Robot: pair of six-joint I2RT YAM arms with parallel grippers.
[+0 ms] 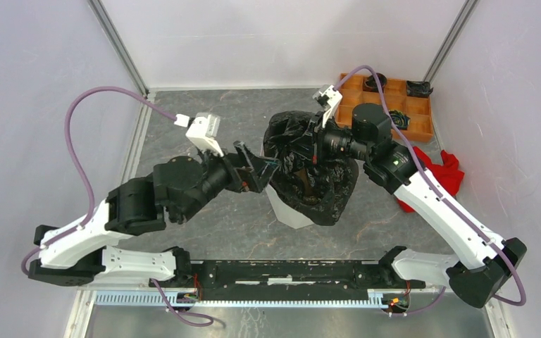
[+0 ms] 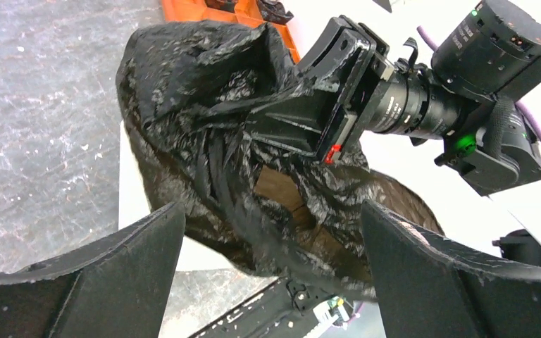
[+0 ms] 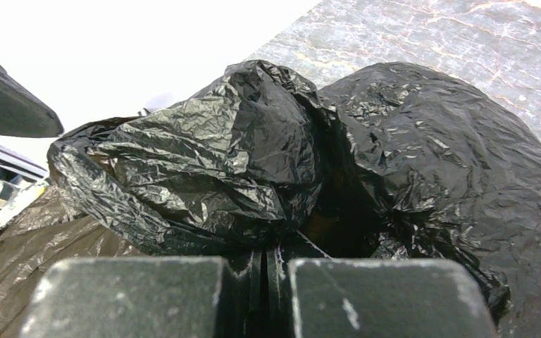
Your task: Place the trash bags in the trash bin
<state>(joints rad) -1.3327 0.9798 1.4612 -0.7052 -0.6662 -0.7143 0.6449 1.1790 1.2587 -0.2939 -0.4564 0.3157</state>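
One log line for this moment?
trash bag: draped over trash bin | right gripper: shut on trash bag | left gripper: open, beside bag

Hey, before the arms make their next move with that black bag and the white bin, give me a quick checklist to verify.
1. Hold of the right gripper on the trash bag: ok, shut on a fold.
2. The left gripper free: ok, open beside the bag, holding nothing.
3. Bag over the bin: ok, draped on it, only a white side showing.
4. Bag pushed inside: not ok, most of it bunches above the bin.
5. Bin opening clear: cannot tell, the bag hides it.
6. The red cloth out of the way: ok, lying apart.
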